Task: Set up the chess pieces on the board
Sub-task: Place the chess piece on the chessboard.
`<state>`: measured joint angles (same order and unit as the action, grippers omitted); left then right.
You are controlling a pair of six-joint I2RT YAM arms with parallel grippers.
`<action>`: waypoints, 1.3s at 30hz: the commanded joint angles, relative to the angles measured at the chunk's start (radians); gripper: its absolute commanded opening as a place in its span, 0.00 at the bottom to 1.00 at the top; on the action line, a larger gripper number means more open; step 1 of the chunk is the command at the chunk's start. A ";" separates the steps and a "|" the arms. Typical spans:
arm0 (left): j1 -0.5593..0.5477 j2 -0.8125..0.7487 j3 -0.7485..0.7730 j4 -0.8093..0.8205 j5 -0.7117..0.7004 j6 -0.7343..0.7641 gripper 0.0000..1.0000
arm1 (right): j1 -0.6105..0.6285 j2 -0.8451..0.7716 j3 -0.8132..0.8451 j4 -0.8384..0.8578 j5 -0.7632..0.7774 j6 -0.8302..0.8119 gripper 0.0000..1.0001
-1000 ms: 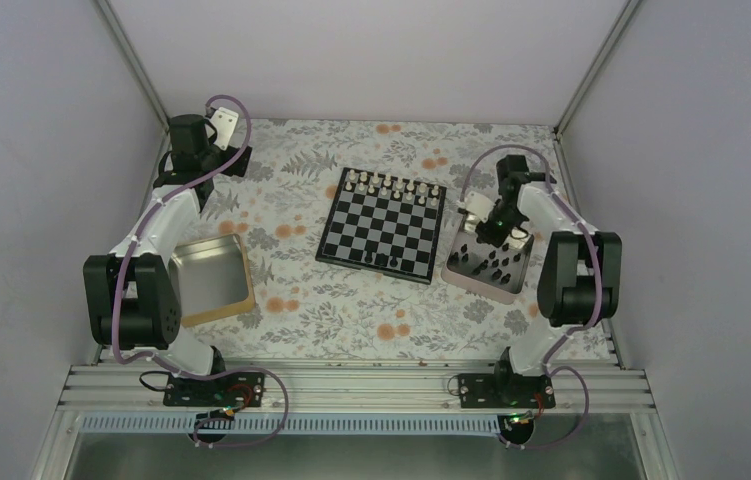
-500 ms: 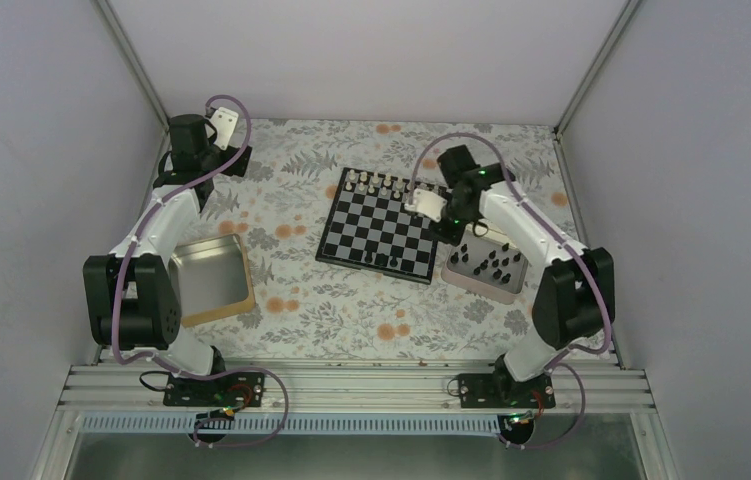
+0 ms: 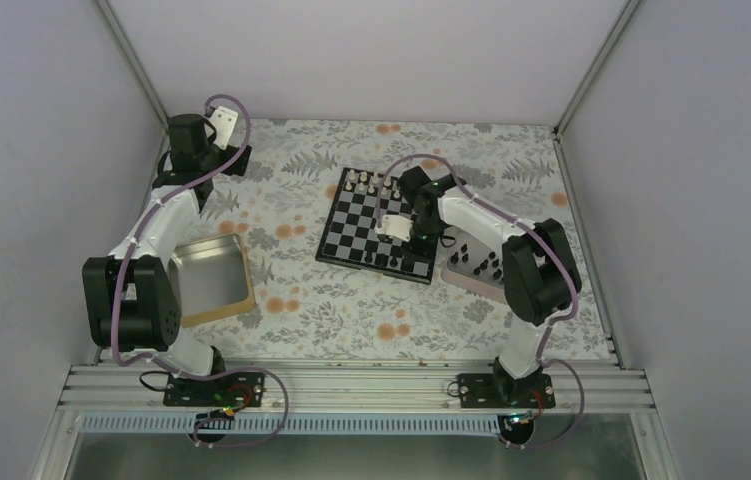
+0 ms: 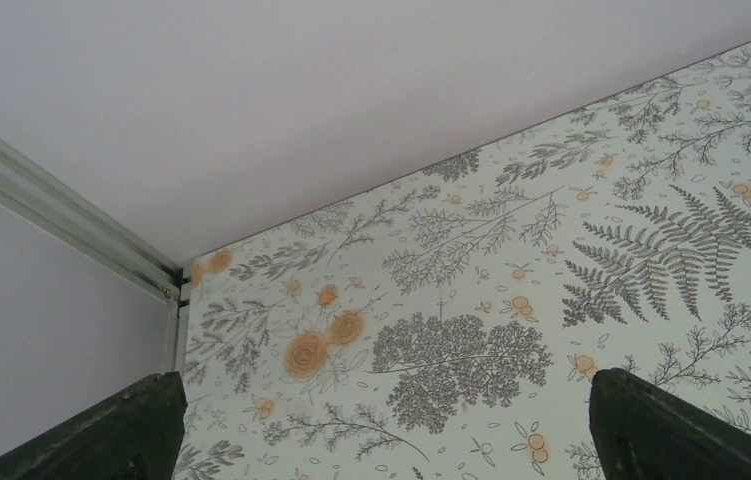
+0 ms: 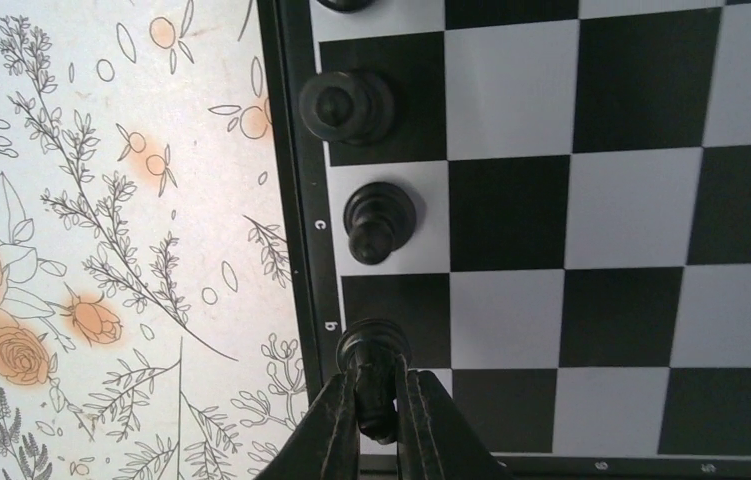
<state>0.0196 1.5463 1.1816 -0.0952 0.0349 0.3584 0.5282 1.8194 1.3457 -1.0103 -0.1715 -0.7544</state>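
Note:
The board [image 3: 371, 222] lies mid-table with pale pieces along its far row and a few black pieces on its near row. My right gripper [image 5: 378, 405] is shut on a black chess piece [image 5: 375, 365], holding it over the edge row by the "b" mark. Three more black pieces [image 5: 380, 218] stand in that row beyond it. From above, the right gripper [image 3: 403, 240] hangs over the board's near right corner. Several black pieces [image 3: 486, 262] lie in the silver tin [image 3: 463, 277] right of the board. My left gripper [image 4: 381, 420] is open over bare cloth at the far left corner.
A gold-rimmed tin [image 3: 241, 262] sits empty at the left, beside the left arm. The floral cloth [image 3: 351, 310] covers the table. White walls enclose the far side and both sides.
My right arm has swung left from the silver tin to the board's near right corner, carrying a black piece. The left arm has not moved.

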 commanded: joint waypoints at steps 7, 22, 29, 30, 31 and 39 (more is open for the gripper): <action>0.000 -0.019 -0.001 0.012 0.011 -0.001 1.00 | 0.030 0.042 -0.001 0.016 0.013 0.016 0.09; 0.000 -0.019 -0.001 0.009 0.009 -0.001 1.00 | 0.030 0.065 -0.025 0.030 0.047 0.014 0.10; 0.000 -0.016 0.001 0.008 0.013 -0.002 1.00 | 0.030 0.061 -0.039 0.038 0.051 0.018 0.16; 0.000 -0.018 0.002 0.008 0.011 -0.001 1.00 | 0.030 0.055 -0.041 0.042 0.056 0.020 0.20; 0.000 -0.018 0.002 0.008 0.011 -0.001 1.00 | 0.031 0.047 -0.041 0.045 0.058 0.020 0.24; 0.000 -0.024 -0.001 0.007 0.012 -0.001 1.00 | -0.008 -0.085 -0.009 -0.021 0.080 0.019 0.36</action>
<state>0.0196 1.5463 1.1816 -0.0952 0.0357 0.3584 0.5476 1.8435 1.3136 -0.9836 -0.1093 -0.7383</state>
